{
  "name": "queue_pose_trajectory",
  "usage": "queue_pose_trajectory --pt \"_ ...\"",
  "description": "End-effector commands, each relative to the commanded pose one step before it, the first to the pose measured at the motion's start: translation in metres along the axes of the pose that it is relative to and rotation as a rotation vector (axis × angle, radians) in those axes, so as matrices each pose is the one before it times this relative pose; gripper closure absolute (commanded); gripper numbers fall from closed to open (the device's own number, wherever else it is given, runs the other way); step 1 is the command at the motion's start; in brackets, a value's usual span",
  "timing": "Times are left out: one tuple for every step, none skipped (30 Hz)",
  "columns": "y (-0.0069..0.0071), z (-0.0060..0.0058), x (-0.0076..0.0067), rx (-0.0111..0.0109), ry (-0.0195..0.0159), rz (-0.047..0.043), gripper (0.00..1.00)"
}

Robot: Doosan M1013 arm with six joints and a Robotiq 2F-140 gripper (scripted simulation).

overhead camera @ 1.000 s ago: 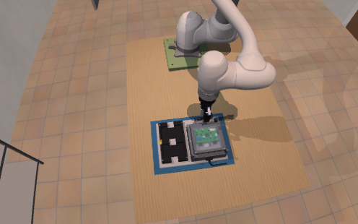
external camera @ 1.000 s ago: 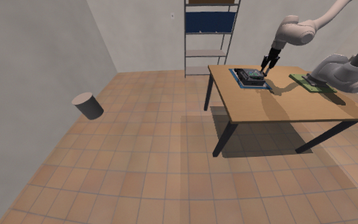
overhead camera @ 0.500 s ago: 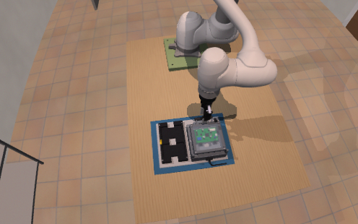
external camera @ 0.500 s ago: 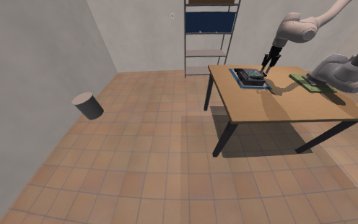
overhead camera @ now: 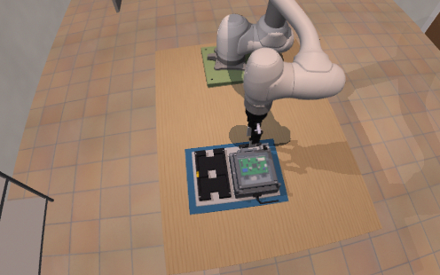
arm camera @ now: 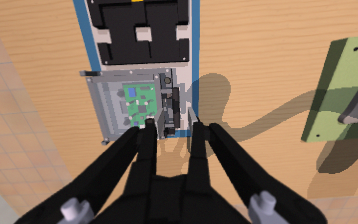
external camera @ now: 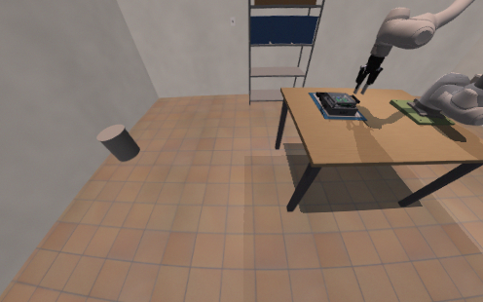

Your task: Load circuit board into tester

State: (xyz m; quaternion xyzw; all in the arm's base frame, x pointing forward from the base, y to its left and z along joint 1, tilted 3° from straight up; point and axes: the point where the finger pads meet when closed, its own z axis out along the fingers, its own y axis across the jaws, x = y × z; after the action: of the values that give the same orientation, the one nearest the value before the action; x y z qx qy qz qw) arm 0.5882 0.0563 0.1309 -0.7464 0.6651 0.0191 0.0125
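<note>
The tester [overhead camera: 256, 172] [external camera: 340, 101] [arm camera: 112, 107] stands on the right half of a blue mat [overhead camera: 192, 208]. Its see-through lid lies down over the green circuit board [overhead camera: 253, 166] [arm camera: 140, 104], which lies inside the tester. The lid's black handle [overhead camera: 266, 200] sticks out at the front edge. The black tray [overhead camera: 213, 175] [arm camera: 142, 35] beside the tester has both pockets empty. My gripper [overhead camera: 255, 138] [external camera: 362, 90] [arm camera: 175, 114] hangs above the tester's edge nearest the robot base. Its fingers stand apart with nothing between them, clear of the lid.
The green base plate [overhead camera: 222, 74] [external camera: 423, 111] [arm camera: 325, 95] of the arm lies at the far end of the wooden table [overhead camera: 310, 200]. A metal shelf [external camera: 282, 49] stands by the wall and a grey bin [external camera: 118, 142] on the floor.
</note>
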Motion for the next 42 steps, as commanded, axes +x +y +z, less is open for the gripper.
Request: queue_pose_trajectory --pt "0.00001 -0.00934 -0.00002 -0.00004 -0.00021 -0.00002 0.70" --pt "0.00000 -0.00304 0.00000 0.00000 0.00000 0.00000 0.70" --pt "0.00000 -0.00297 0.00000 0.00000 0.00000 0.00000 0.70" --pt "0.00000 -0.00289 0.00000 0.00000 0.00000 0.00000 0.70" --pt "0.00000 -0.00280 0.00000 0.00000 0.00000 0.00000 0.70" --pt "0.00000 -0.00270 0.00000 0.00000 0.00000 0.00000 0.70" --pt "0.00000 -0.00258 0.00000 0.00000 0.00000 0.00000 0.70" --pt "0.00000 0.00000 0.00000 0.00000 0.00000 0.00000 0.70" --pt "0.00000 0.00000 0.00000 0.00000 0.00000 0.00000 0.70" --pt "0.00000 -0.00246 0.00000 0.00000 0.00000 0.00000 0.70" --pt "0.00000 -0.00232 0.00000 0.00000 0.00000 0.00000 0.70" --pt "0.00000 -0.00218 0.00000 0.00000 0.00000 0.00000 0.70" --pt "0.00000 -0.00203 0.00000 0.00000 0.00000 0.00000 0.70" --pt "0.00000 -0.00188 0.00000 0.00000 0.00000 0.00000 0.70" --pt "0.00000 -0.00172 0.00000 0.00000 0.00000 0.00000 0.70" --pt "0.00000 -0.00156 0.00000 0.00000 0.00000 0.00000 0.70" --pt "0.00000 -0.00139 0.00000 0.00000 0.00000 0.00000 0.70" --pt "0.00000 -0.00123 0.00000 0.00000 0.00000 0.00000 0.70" --pt "0.00000 -0.00107 0.00000 0.00000 0.00000 0.00000 0.70" --pt "0.00000 -0.00091 0.00000 0.00000 0.00000 0.00000 0.70" --pt "0.00000 -0.00076 0.00000 0.00000 0.00000 0.00000 0.70" --pt "0.00000 -0.00061 0.00000 0.00000 0.00000 0.00000 0.70" --pt "0.00000 -0.00048 0.00000 0.00000 0.00000 0.00000 0.70" --pt "0.00000 -0.00036 0.00000 0.00000 0.00000 0.00000 0.70" --pt "0.00000 0.00000 0.00000 0.00000 0.00000 0.00000 0.70" --pt "0.00000 0.00000 0.00000 0.00000 0.00000 0.00000 0.70" --pt "0.00000 -0.00025 0.00000 0.00000 0.00000 0.00000 0.70" --pt "0.00000 -0.00016 0.00000 0.00000 0.00000 0.00000 0.70" --pt "0.00000 -0.00008 0.00000 0.00000 0.00000 0.00000 0.70" --pt "0.00000 -0.00003 0.00000 0.00000 0.00000 0.00000 0.70" --pt "0.00000 0.00000 0.00000 0.00000 0.00000 0.00000 0.70" --pt "0.00000 0.00000 0.00000 0.00000 0.00000 0.00000 0.00" --pt "0.00000 0.00000 0.00000 0.00000 0.00000 0.00000 0.00" --pt "0.00000 0.00000 0.00000 0.00000 0.00000 0.00000 0.00" --pt "0.00000 0.00000 0.00000 0.00000 0.00000 0.00000 0.00" --pt "0.00000 0.00000 0.00000 0.00000 0.00000 0.00000 0.00" --pt "0.00000 0.00000 0.00000 0.00000 0.00000 0.00000 0.00" --pt "0.00000 0.00000 0.00000 0.00000 0.00000 0.00000 0.00" --pt "0.00000 0.00000 0.00000 0.00000 0.00000 0.00000 0.00" --pt "0.00000 0.00000 0.00000 0.00000 0.00000 0.00000 0.00" --pt "0.00000 0.00000 0.00000 0.00000 0.00000 0.00000 0.00" --pt "0.00000 0.00000 0.00000 0.00000 0.00000 0.00000 0.00"
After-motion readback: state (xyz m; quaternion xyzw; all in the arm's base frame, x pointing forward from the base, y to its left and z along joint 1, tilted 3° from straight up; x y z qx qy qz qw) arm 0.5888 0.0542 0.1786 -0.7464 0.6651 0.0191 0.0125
